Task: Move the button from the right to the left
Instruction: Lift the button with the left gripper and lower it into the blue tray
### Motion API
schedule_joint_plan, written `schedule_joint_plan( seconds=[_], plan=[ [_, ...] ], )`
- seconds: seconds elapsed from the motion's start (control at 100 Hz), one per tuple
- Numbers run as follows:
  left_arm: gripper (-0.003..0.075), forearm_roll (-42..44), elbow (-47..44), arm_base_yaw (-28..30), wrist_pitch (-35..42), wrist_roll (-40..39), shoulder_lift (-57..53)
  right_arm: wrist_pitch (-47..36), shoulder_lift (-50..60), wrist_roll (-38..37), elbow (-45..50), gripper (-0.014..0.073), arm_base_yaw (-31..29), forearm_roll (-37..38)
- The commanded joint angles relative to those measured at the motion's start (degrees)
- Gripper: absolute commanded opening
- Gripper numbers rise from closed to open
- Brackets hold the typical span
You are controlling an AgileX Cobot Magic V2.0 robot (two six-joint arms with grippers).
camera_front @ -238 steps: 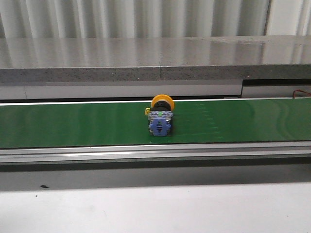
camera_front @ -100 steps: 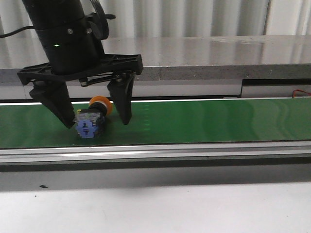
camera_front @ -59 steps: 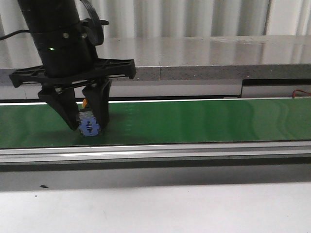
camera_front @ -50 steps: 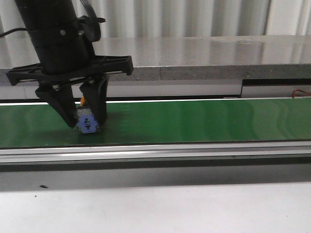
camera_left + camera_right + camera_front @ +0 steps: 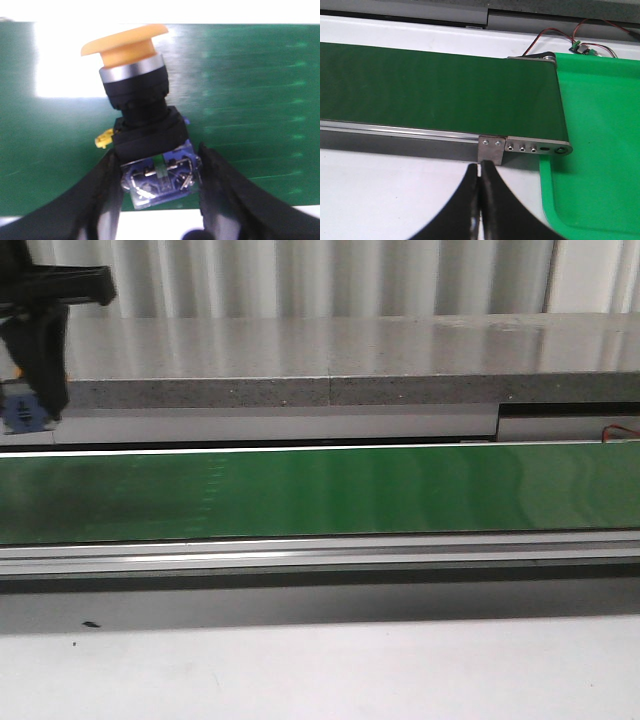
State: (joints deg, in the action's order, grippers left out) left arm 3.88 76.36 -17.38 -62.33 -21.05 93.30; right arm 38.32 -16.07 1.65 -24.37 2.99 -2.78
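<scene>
Up and away goes the left gripper (image 5: 25, 390) — half a second ago it sat low on the green conveyor belt (image 5: 320, 495) with its fingers closed around the button (image 5: 22, 415), and now it hangs at the far left edge of the front view, clear above the belt, with the button carried along. One dark finger, part of the gripper's body and most of the bluish contact block show there, in front of the grey ledge (image 5: 330, 390).

From the left wrist, the grip is plain: two black fingers (image 5: 107, 195) press the bluish contact block from either side, and the one button (image 5: 142, 125) stands tilted between them — yellow mushroom cap at the far end, then a silver ring, then the black collar, with a small yellow bit at the side of the body. Green belt fills the view behind it, blurred.

From the right wrist, the right gripper (image 5: 480, 200) has its two fingers pressed together with nothing between them, over the white table (image 5: 385, 190) just in front of the belt's end bracket (image 5: 490, 149). One green tray (image 5: 600, 140) lies beside that belt end, and red and black wires (image 5: 555, 37) run to a small circuit board (image 5: 581, 47) past it.
</scene>
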Motion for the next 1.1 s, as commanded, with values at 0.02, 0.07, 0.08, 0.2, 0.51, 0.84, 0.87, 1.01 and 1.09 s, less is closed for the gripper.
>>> schedule_joint_plan(
  seconds=[0.02,0.07,0.08,0.2,0.51,0.84,0.87,1.01,1.09],
  plan=[
    [0.0144,0.3,1.7,3.9,-2.0,4.0,-3.0,-4.3,-0.3,0.3,-1.4,-0.0068,0.2,0.0],
    [0.0144,0.3,1.7,5.9,-3.4,5.6,-3.0,-4.3,-0.3,0.3,-1.4,-0.0068,0.2,0.0],
    [0.0144,0.3,1.7,6.5,-3.5,5.9,-3.0,-4.3,-0.3,0.3,-1.4,-0.0068,0.2,0.0],
    [0.0144,0.3,1.7,11.4,-4.5,10.5,-3.1,-4.3,-0.3,0.3,-1.4,-0.0068,0.2,0.0],
    [0.0144,-0.4,1.7,25.5,-7.5,24.8,-3.1,-4.3,-0.3,0.3,-1.4,-0.0068,0.2,0.0],
    [0.0144,-0.8,1.3,38.2,-5.0,38.5,-2.9,-4.3,-0.3,0.3,-1.4,-0.0068,0.2,0.0],
    [0.0144,-0.8,1.3,39.0,-4.9,41.0,-2.8,-4.3,-0.3,0.3,-1.4,-0.0068,0.2,0.0],
    [0.0144,-1.2,1.3,41.2,-2.5,47.8,-0.9,-4.3,-0.3,0.3,-1.4,-0.0068,0.2,0.0],
    [0.0144,-1.7,1.3,41.5,-1.0,48.4,1.1,-4.3,-0.3,0.3,-1.4,-0.0068,0.2,0.0]
  ],
)
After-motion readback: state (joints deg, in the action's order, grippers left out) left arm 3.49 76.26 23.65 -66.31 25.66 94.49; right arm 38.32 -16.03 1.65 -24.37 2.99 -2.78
